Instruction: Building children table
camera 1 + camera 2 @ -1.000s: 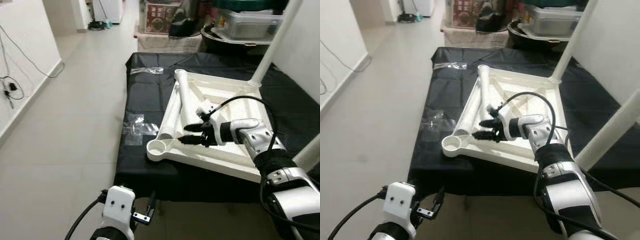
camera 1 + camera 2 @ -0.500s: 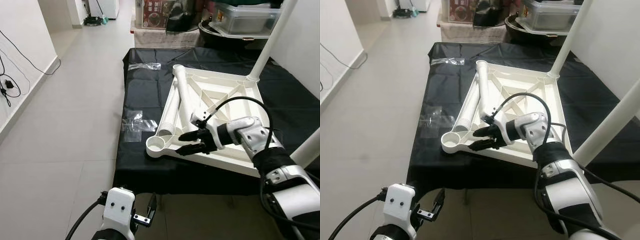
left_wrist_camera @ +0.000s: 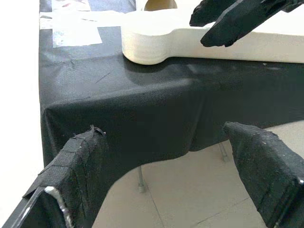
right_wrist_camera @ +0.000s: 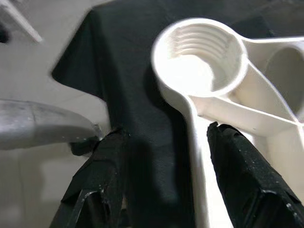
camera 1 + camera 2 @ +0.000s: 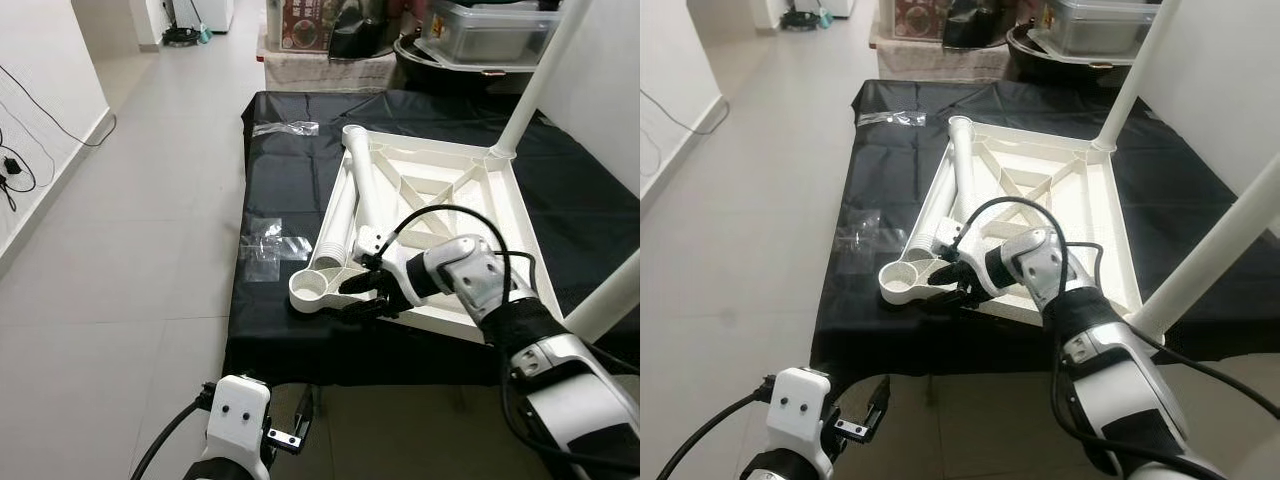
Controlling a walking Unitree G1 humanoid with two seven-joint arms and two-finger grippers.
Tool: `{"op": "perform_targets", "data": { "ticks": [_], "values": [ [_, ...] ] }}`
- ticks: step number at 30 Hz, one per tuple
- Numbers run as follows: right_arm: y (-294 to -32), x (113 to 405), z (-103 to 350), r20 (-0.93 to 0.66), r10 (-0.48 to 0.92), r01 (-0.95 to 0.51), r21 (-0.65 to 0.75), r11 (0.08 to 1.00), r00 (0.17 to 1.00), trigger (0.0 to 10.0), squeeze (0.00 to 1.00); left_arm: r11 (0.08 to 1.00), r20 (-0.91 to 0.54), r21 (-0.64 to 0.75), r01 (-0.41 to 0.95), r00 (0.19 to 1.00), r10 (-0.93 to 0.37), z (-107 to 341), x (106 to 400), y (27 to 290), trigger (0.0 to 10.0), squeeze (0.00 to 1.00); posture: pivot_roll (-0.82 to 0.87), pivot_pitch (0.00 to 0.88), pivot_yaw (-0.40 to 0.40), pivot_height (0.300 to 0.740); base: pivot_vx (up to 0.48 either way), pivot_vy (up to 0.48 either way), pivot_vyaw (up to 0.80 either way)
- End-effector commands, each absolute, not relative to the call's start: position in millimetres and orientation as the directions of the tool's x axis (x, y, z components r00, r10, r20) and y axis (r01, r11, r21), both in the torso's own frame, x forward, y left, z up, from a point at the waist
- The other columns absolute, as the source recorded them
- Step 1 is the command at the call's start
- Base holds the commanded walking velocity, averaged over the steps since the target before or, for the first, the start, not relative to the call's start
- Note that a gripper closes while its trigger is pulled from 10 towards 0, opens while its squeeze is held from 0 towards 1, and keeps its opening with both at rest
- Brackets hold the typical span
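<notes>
Now, right gripper (image 5: 358,297): hovering open over the tabletop's (image 5: 470,215) near rim, beside the threaded socket (image 5: 312,288).
Left gripper (image 3: 175,175): hanging open, holding nothing.
Loose legs (image 5: 362,190): lying on the tabletop.

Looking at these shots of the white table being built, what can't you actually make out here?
- Whether the right gripper touches the tabletop rim: the head views are too small, and the right wrist view shows the fingers straddling it without clear contact.
- The upright legs' tops: cut off by the frame's upper and right edges.
- One loose leg's near end: hidden behind the right gripper's wrist.
- The left gripper's arm: cut off by the bottom edge.
</notes>
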State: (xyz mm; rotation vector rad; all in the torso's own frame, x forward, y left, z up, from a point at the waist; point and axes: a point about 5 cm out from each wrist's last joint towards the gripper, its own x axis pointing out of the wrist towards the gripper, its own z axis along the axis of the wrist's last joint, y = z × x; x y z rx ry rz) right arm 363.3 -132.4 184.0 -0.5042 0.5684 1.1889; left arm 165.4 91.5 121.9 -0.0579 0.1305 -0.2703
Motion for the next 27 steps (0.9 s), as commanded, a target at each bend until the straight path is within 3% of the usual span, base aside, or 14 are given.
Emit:
{"op": "perform_targets", "data": {
  "ticks": [1, 9, 10, 14, 15, 27],
  "values": [
    [-132.1, 363.7, 176.3, -0.679, 0.676, -0.942, -0.067, 0.329, 0.285, 10.0, 0.00, 0.960, -0.125, -0.087, 0.267, 0.953, -0.276, 122.0, 163.5, 89.1, 10.0, 0.00, -0.02, 0.171, -0.077, 0.740, 0.000, 0.000, 0.00],
    [-123.1, 365.3, 178.7, -0.699, 0.632, -0.923, -0.113, 0.367, 0.336, 10.0, 0.00, 0.958, -0.127, -0.088, 0.271, 0.951, -0.281, 121.3, 163.5, 87.9, 10.0, 0.00, -0.02, 0.168, -0.075, 0.740, 0.000, 0.000, 0.00],
    [-121.5, 364.7, 178.8, -0.706, 0.621, -0.923, -0.127, 0.362, 0.341, 7.8, 0.00, 0.959, -0.127, -0.089, 0.271, 0.951, -0.280, 121.3, 163.5, 87.9, 10.0, 0.00, -0.02, 0.168, -0.075, 0.740, 0.000, 0.000, 0.00],
    [-120.6, 364.2, 178.7, -0.710, 0.615, -0.924, -0.135, 0.359, 0.343, 7.8, 0.00, 0.959, -0.127, -0.089, 0.270, 0.952, -0.280, 121.3, 163.5, 87.9, 10.0, 0.00, -0.02, 0.168, -0.075, 0.740, 0.000, 0.000, 0.00],
    [-119.7, 362.6, 178.0, -0.718, 0.609, -0.929, -0.146, 0.340, 0.336, 0.0, 0.00, 0.959, -0.127, -0.090, 0.270, 0.952, -0.279, 121.5, 163.8, 87.7, 10.0, 0.00, -0.02, 0.172, -0.081, 0.740, 0.000, 0.000, 0.00],
    [-119.8, 361.7, 177.6, -0.740, 0.577, -0.932, -0.204, 0.298, 0.346, 0.0, 0.00, 0.959, -0.129, -0.095, 0.265, 0.952, -0.276, 121.0, 165.7, 87.2, 10.0, 0.00, -0.03, 0.179, -0.086, 0.740, 0.000, 0.000, 0.00]
  ]
}}
